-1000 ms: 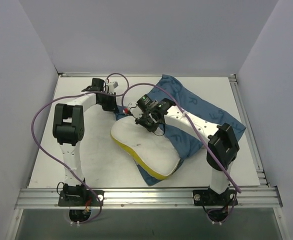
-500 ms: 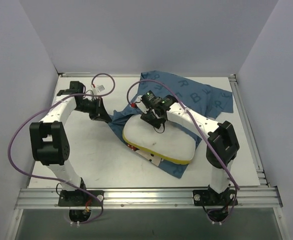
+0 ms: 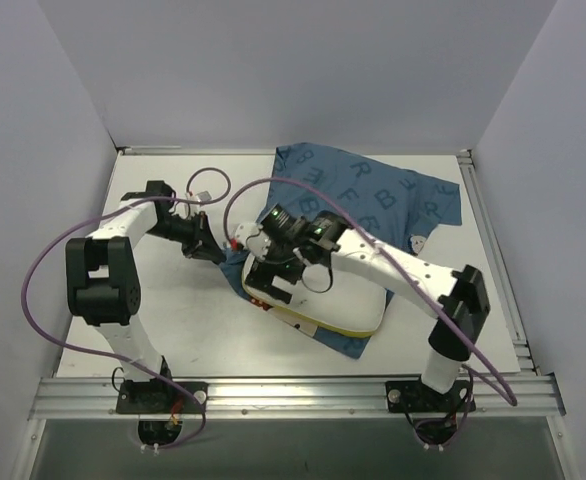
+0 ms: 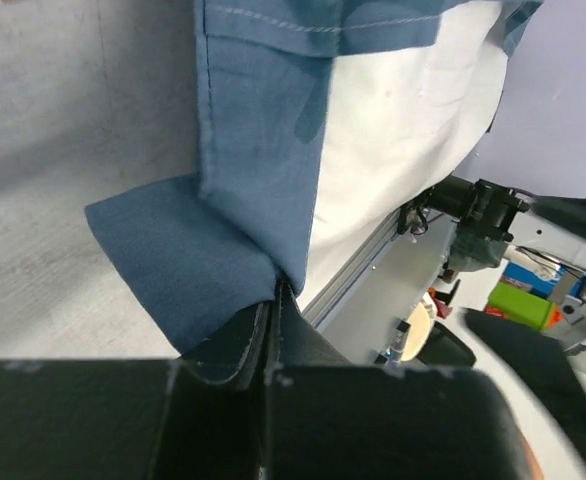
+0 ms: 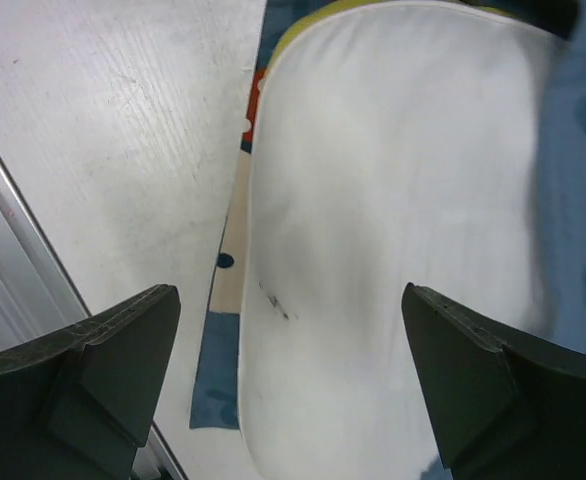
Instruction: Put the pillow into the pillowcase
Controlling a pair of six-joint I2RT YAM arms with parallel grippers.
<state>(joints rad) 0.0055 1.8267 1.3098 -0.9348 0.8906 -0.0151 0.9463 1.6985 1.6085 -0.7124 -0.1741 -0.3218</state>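
Pillow (image 3: 358,298) lies on the pillowcase (image 3: 373,190); at its left end our left gripper (image 4: 278,290) pinches pillowcase cloth, and above it our right gripper (image 5: 291,340) hangs, jaws wide.

White table (image 3: 208,340), pale walls (image 3: 293,70), aluminium front rail (image 3: 293,391).

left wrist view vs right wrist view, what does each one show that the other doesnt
Only the left wrist view: the left hand shut on a fold of the blue pillowcase, pinching the cloth at its edge. Only the right wrist view: the yellow band along the pillow's far edge. Both: the white pillow, blue pillowcase cloth and the grey table.
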